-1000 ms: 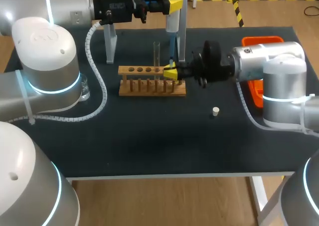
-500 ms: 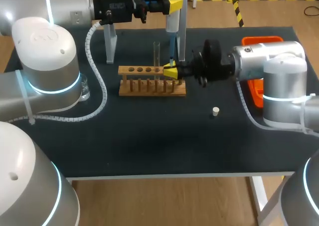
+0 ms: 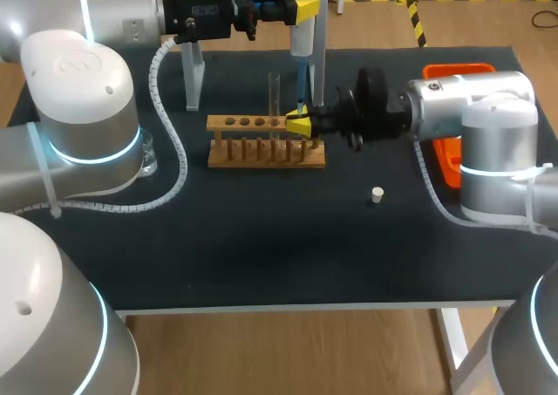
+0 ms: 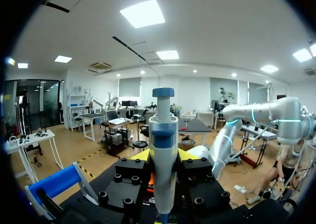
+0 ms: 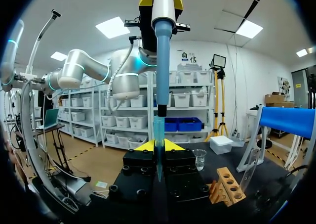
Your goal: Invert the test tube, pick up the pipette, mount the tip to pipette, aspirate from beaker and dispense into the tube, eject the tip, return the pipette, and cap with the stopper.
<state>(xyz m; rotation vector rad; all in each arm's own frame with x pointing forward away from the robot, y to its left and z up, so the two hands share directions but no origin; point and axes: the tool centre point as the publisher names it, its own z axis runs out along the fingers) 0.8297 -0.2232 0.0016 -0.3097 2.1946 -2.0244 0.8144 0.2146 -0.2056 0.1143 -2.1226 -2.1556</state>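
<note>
High over the table's back, my left gripper [image 3: 301,10] [image 4: 163,157] is shut on the white and blue pipette [image 3: 302,37] [image 4: 163,150], which hangs upright with its shaft pointing down. Below it, my right gripper [image 3: 298,126] [image 5: 158,146] is shut on the thin blue pipette tip [image 5: 158,135], held upright in line with the pipette's shaft [image 5: 162,70] at the right end of the wooden rack [image 3: 261,142]. A clear test tube [image 3: 274,94] stands upright in the rack. The small white stopper [image 3: 377,194] lies on the mat to the right. The glass beaker [image 3: 148,158] [image 5: 199,158] stands at the left.
The pipette stand [image 3: 193,72] with its blue holder [image 5: 289,120] is at the back, behind the rack. An orange tray [image 3: 446,155] sits at the right edge, partly hidden by my right arm. A cable loops over the mat at the left.
</note>
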